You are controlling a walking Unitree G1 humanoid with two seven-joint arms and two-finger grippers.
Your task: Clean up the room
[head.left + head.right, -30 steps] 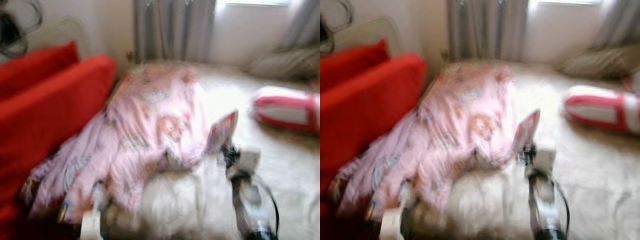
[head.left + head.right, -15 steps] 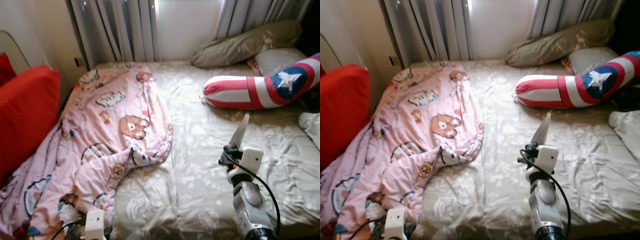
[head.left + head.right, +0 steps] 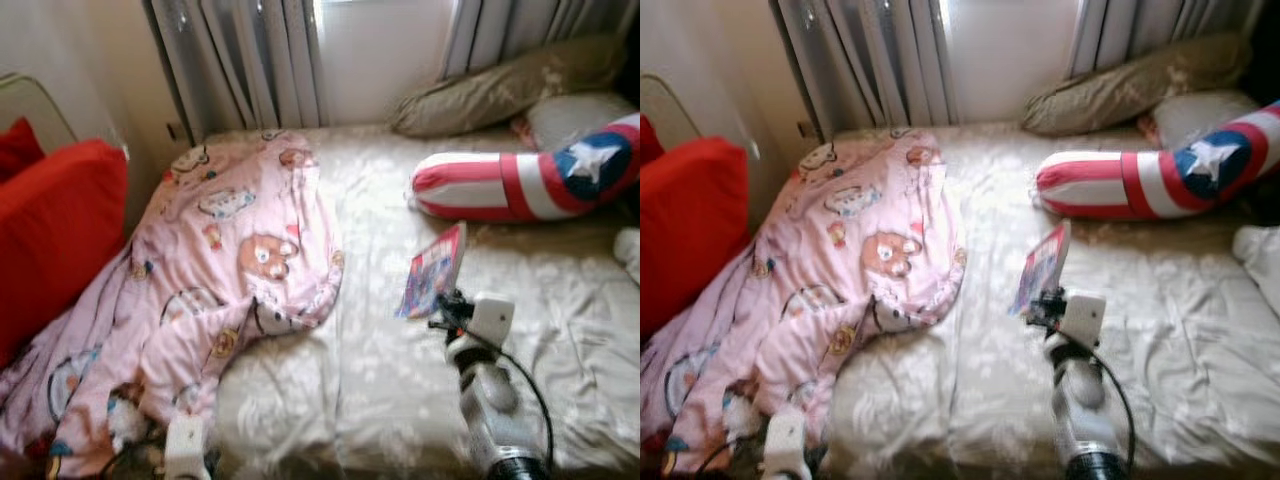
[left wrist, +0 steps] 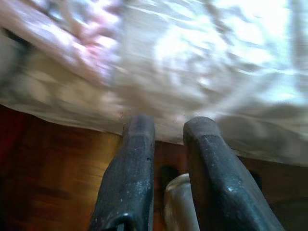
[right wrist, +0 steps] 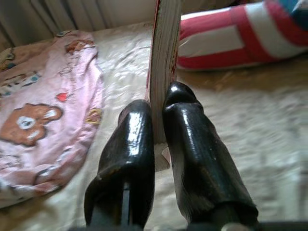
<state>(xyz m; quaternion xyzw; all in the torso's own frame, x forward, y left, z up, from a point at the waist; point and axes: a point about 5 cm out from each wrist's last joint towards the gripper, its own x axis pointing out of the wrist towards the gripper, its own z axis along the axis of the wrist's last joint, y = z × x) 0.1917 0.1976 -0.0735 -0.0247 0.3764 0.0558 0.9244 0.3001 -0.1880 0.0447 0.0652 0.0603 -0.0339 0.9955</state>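
Book, thin and bright-covered, stands tilted above the bed in the head views, clamped by the right gripper beside the pink blanket. A striped pillow lies beyond. In the right wrist view both fingers pinch its edge. The left wrist view has the left gripper slightly parted, holding nothing, near the bed's edge.

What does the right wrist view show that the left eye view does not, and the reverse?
Right wrist view alone: the book's page edges, clamped between the right gripper's two black fingers. Left eye view alone: the book's colourful cover, the red sofa, the curtains, and the left gripper low by the bed edge. Both: pink blanket, striped star pillow, beige bedsheet.
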